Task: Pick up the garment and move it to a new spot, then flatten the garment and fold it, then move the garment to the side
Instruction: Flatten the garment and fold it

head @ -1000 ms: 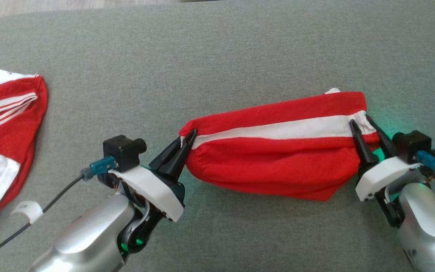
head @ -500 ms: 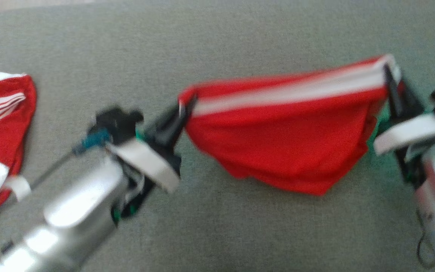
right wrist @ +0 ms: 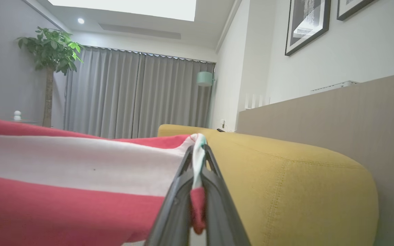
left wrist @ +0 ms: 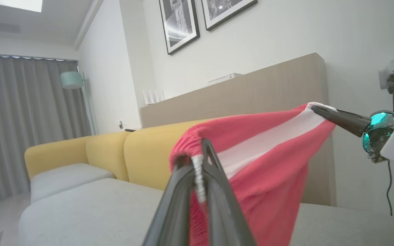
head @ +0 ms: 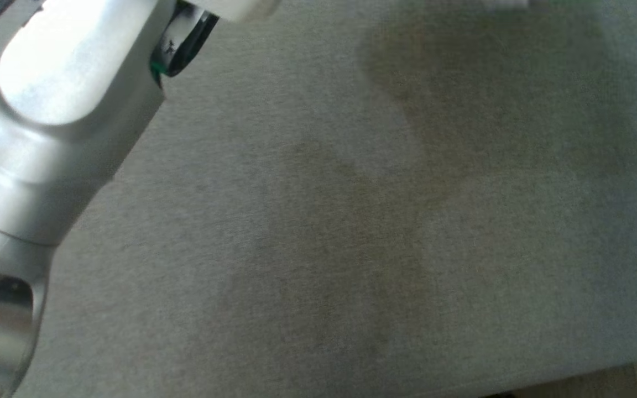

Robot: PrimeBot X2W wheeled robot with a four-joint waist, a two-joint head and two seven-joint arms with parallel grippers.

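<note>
- Above the grey cushion (left wrist: 91, 212), the garment (left wrist: 265, 164) hangs in the air. It is a red piece with a broad white stripe, drawn out between the two arms.
- Left jaws are closed on the gathered, elasticated edge of the garment. In the left wrist view their dark fingers (left wrist: 180, 205) pinch a white seam between them, and red cloth sags below and to the right of the grip.
- Right jaws are closed on the opposite end, where the white stripe finishes. In the left wrist view the right arm's fingers (left wrist: 342, 120) reach in from that view's right edge and clamp the top corner, which sits higher in that view than the left grip.
- Seen from the right wrist, those fingers pinch a fold of white and red cloth, and the stripe runs off to that view's left, fairly taut along its upper edge.
- Between the two grips the red body of the garment droops in a loose belly; I cannot tell whether its lowest part touches the cushion.
- The blurred head view has the pale silver left forearm (head: 58, 94) at the upper left over the grey fabric, with a soft shadow (head: 462, 83) toward the upper right.
- Behind the garment stand yellow sofa backs (left wrist: 142, 150), a wooden panel (left wrist: 251, 92) and framed pictures (left wrist: 180, 24) on a white wall. Grey curtains (right wrist: 132, 95) and a potted plant (right wrist: 51, 48) appear in the right wrist view.
</note>
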